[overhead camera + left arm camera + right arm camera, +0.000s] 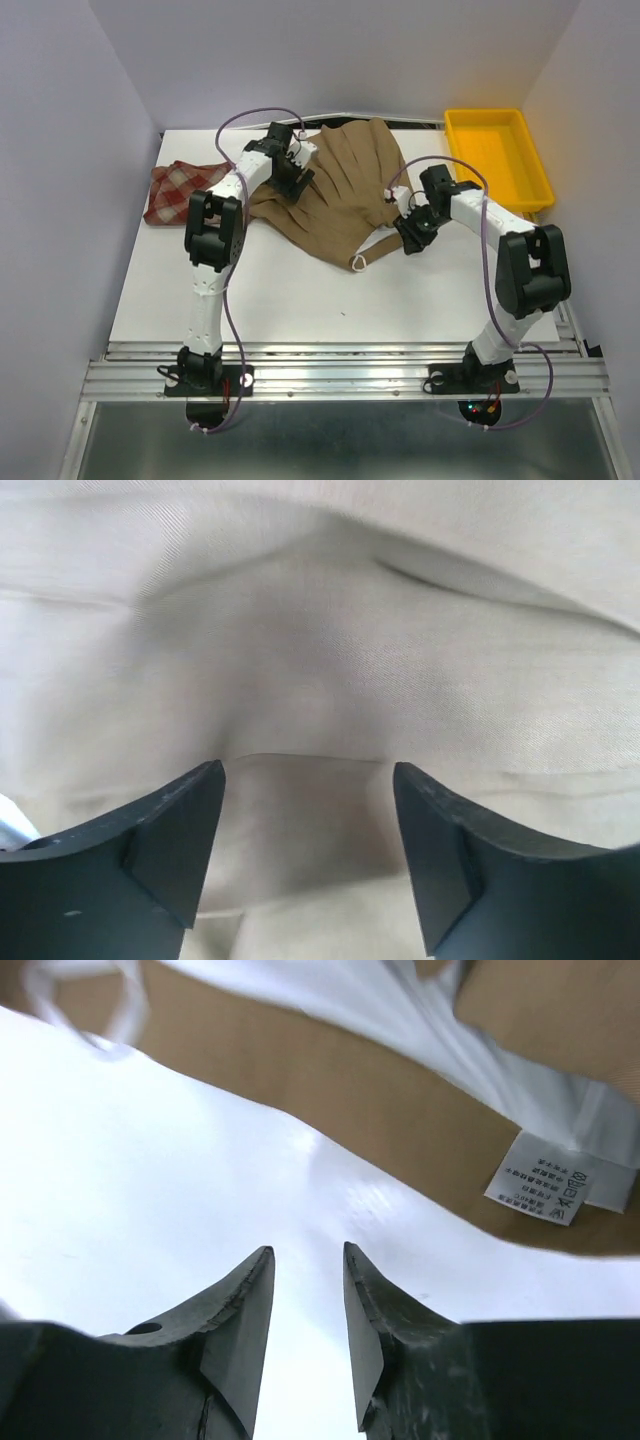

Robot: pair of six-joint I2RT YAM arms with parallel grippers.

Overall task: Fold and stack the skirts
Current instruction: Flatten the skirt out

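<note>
With the tan skirt (340, 190) spread mid-table and the plaid skirt (175, 190) at its left edge, the left gripper (310, 780) hung wide open over tan cloth, while the right gripper (305, 1255), jaws narrow and empty above bare table (150, 1160), would likely have missed the hem if it closed there.

**White links, black joints**

The left arm (205, 310) and right arm (492, 335) share white tubular links, bulky black joint housings and looping purple cables (252, 112). The jaws are matte black wedges with blunt tips. Red and green lights (480, 408) glow beneath the right base.
</note>
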